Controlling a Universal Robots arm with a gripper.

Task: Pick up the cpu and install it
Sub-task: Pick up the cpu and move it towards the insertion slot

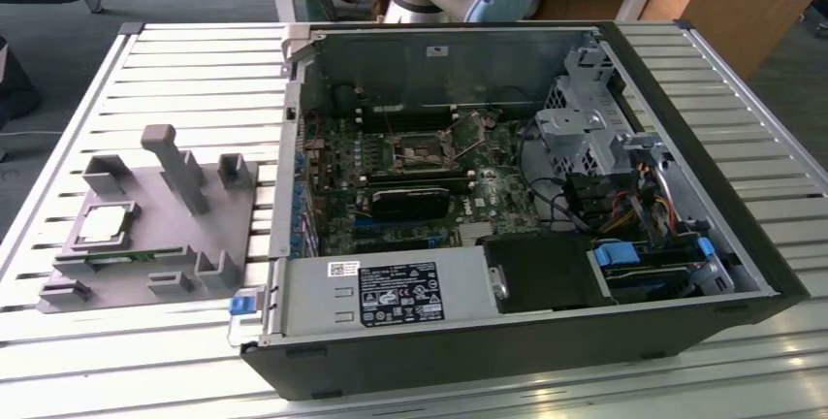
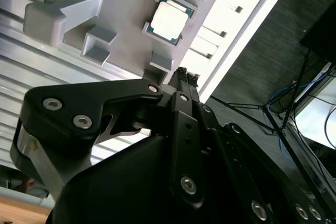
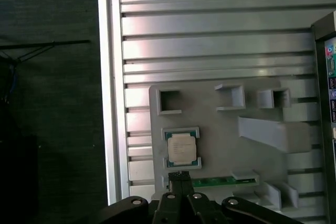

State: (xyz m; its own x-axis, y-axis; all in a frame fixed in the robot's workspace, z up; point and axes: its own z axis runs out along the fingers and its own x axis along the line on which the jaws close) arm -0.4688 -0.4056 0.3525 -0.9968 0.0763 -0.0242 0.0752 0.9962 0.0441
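The cpu (image 1: 104, 223) is a small square chip with a silver top. It lies flat in a raised pocket of the grey holder tray (image 1: 155, 278) at the exterior view's left. Both wrist views look down on it: the cpu (image 3: 181, 148) (image 2: 168, 22) rests in its pocket, untouched. My gripper (image 3: 180, 174) (image 2: 185, 73) hangs well above the tray, its black fingertips pressed together and holding nothing. In the first wrist view the tips line up with the cpu's edge nearest the green memory stick (image 3: 226, 182). The open socket (image 1: 421, 152) sits on the motherboard inside the computer case.
The open computer case (image 1: 724, 244) fills the middle and right of the slatted metal table (image 1: 194, 89), with a black heatsink block (image 1: 407, 201), drive cages and cables inside. The tray carries an upright grey post (image 1: 175, 162) and several empty brackets. The table edge (image 3: 107, 103) drops to dark floor.
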